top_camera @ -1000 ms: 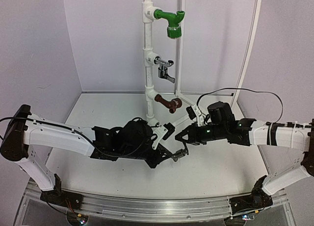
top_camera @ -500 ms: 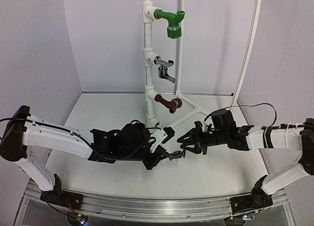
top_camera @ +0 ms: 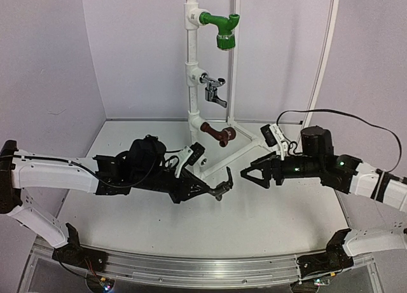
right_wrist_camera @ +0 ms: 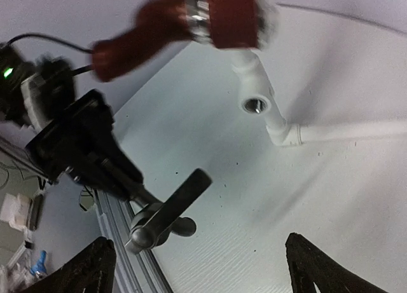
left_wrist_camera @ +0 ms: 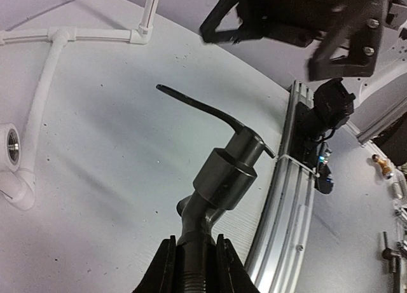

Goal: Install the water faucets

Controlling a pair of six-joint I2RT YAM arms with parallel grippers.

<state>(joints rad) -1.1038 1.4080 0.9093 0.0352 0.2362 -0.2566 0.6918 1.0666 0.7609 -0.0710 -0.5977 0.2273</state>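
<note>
My left gripper is shut on the threaded stem of a dark grey-black water faucet, held above the table with its lever pointing up. In the left wrist view the jaws clamp the stem, and the faucet's body and lever stick out ahead. Just right of the faucet, my right gripper stands open and touches nothing. The right wrist view shows the faucet between and beyond the gripper's spread fingers. Green, silver and brown faucets sit on the white pipe.
An empty threaded socket sits low on the pipe, under the brown faucet. White pipe feet run across the table behind the grippers. A metal rail borders the near edge.
My right gripper has opened and pulled back to the right, off the dark faucet. The left arm has drawn back to the left with the faucet in its grip.
</note>
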